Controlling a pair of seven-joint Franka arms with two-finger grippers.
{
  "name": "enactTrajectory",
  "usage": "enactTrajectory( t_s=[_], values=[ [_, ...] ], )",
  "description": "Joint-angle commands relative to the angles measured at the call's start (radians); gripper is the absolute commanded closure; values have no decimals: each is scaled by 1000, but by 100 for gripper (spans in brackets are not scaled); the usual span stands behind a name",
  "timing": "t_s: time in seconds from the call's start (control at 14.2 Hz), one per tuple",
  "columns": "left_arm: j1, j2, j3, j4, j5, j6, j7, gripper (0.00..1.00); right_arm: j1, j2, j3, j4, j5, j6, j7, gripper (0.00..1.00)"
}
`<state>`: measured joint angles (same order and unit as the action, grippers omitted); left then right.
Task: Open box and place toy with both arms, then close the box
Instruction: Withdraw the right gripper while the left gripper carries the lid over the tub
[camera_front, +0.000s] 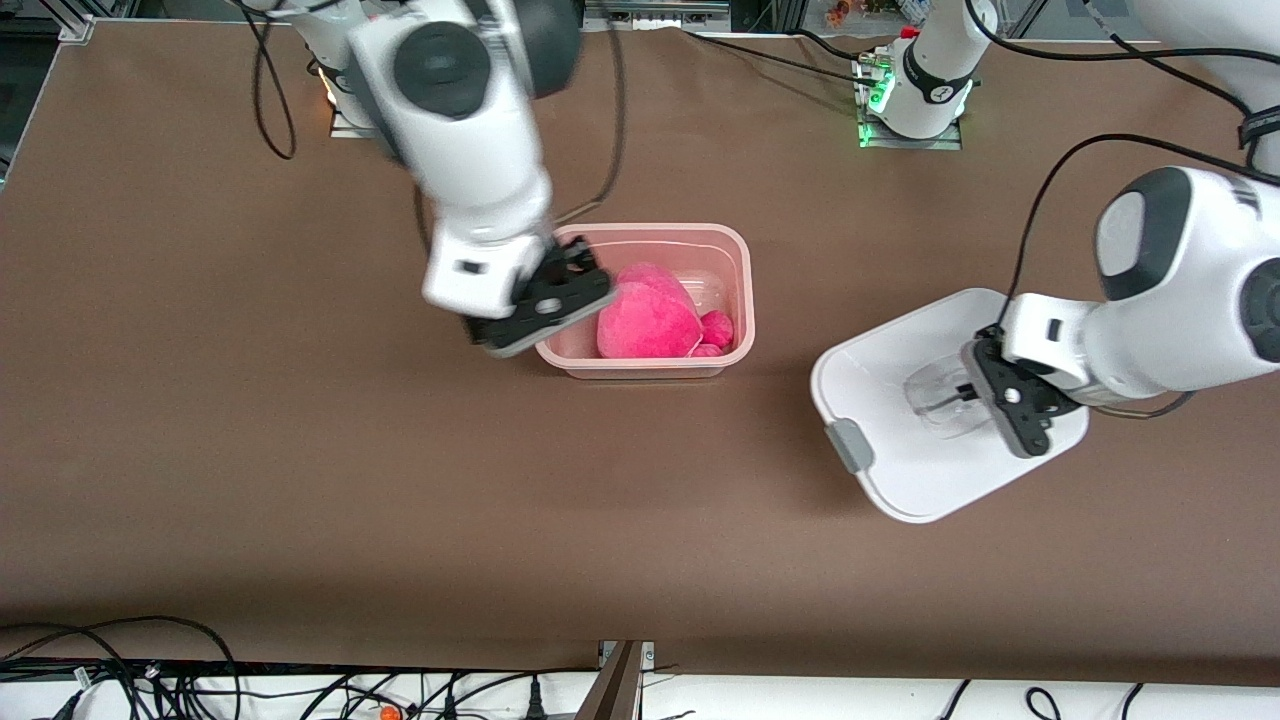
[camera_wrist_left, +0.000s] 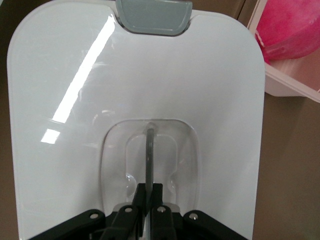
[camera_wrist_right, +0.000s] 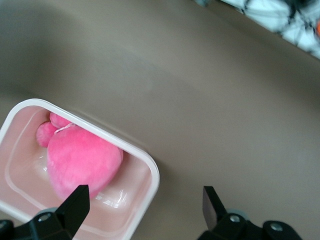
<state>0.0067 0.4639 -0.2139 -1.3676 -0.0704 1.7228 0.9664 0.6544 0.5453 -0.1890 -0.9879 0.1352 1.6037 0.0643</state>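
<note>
Already the toy (camera_front: 648, 322) lies inside the open box (camera_front: 738, 262) in the middle of the worktop (camera_front: 300, 480), and the right end effector (camera_front: 545, 300), fingers spread and empty, hangs over the box's rim at the right arm's end. Toward the left arm's end of the worktop, the left end effector (camera_front: 962, 392) is pressed together on the clear handle (camera_wrist_left: 149, 160) of the lid (camera_front: 890, 420), holding it tilted beside the box. Closing looks to be the step in hand: the lid must travel over the box, level out, and seat squarely once the right arm is clear.
</note>
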Motion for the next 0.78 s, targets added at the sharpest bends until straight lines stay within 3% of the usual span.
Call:
enactTrajectory(
  t_s=[0.0, 0.35, 0.57, 0.71],
  values=[
    [-84, 7, -16, 1, -20, 14, -40, 100, -33, -155, -85, -159, 89, -54, 28, 0],
    [-321, 41, -13, 2, 7, 15, -136, 100, -32, -411, -225, -423, 73, -103, 28, 0],
    [-442, 80, -15, 5, 32, 66, -140, 100, -32, -484, -230, -514, -26, -93, 46, 0],
    [-494, 96, -15, 4, 41, 96, -140, 100, -54, -511, -218, -564, -45, -71, 71, 0]
  ],
)
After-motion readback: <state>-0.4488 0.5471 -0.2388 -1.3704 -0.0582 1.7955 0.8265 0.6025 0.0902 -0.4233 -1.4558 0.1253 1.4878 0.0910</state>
